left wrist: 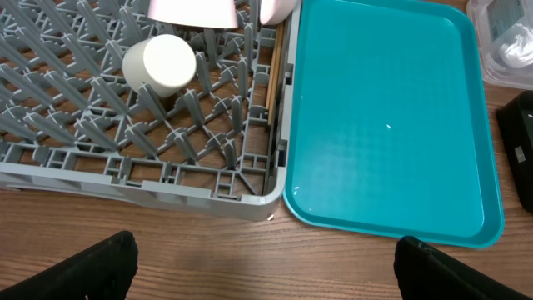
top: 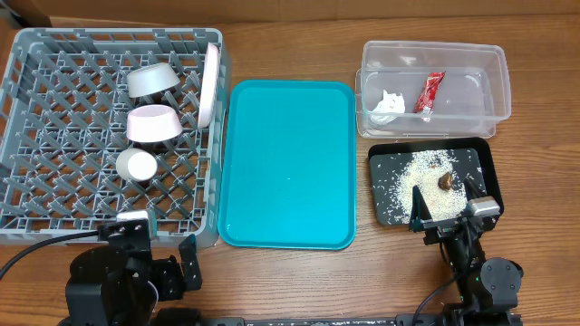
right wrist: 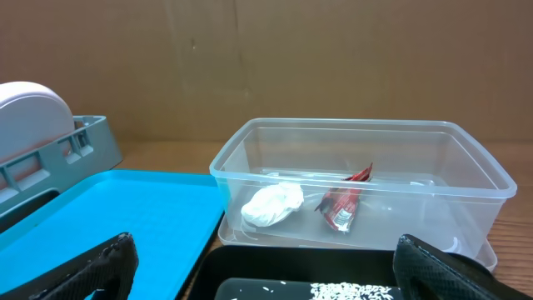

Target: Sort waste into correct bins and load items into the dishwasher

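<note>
The grey lattice rack point(top: 91, 38) holds a whitish bowl point(top: 151, 80), a pinkish bowl point(top: 152, 122), a small white cup point(top: 137, 164) and a white plate point(top: 211, 81) standing on edge. The clear tub point(top: 497, 86) contains a crumpled tissue point(top: 390, 101) and a red wrapper point(top: 430, 92). Rice point(top: 419, 188) and a brown lump point(top: 446, 181) lie in the black tray point(top: 384, 161). The left hand point(left wrist: 266, 262) and the right hand point(right wrist: 266, 262) are spread and empty.

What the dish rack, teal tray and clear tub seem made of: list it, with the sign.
Dish rack: grey moulded plastic, matte, by its thin lattice ribs. Teal tray: probably plastic, smooth and slightly glossy, with a small glint. Clear tub: transparent plastic; the red wrapper and white tissue show through its wall.
</note>
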Motion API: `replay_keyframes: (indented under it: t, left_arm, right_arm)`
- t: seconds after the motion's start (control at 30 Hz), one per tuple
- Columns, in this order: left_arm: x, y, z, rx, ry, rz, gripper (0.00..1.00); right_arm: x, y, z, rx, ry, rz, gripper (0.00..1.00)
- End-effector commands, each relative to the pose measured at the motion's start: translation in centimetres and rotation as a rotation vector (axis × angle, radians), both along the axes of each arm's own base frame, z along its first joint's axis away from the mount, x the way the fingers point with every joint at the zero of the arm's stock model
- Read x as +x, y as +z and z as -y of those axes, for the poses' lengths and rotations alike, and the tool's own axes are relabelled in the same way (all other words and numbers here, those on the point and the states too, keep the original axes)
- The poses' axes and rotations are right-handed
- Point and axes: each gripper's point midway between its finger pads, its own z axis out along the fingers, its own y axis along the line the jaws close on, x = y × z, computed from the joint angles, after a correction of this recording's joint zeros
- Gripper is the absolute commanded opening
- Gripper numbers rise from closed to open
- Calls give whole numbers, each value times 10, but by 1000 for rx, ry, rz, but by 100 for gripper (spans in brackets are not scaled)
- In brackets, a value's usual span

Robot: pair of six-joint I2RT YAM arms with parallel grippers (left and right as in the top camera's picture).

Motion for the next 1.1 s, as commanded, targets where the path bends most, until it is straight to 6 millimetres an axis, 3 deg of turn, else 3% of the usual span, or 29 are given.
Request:
replay_keyframes:
  t: [0.0,0.83,1.07]
  left_arm:
    - [0,1,-1,2,4,9,100]
    - [-1,2,-1,2,8,17,100]
    - [27,-7,-7,19,33,292,100]
  right_arm:
    - [0,-2,-1,-7,6,5,100]
    - [0,-2,-1,-7,6,5,100]
    - [0,-2,-1,-7,6,5,100]
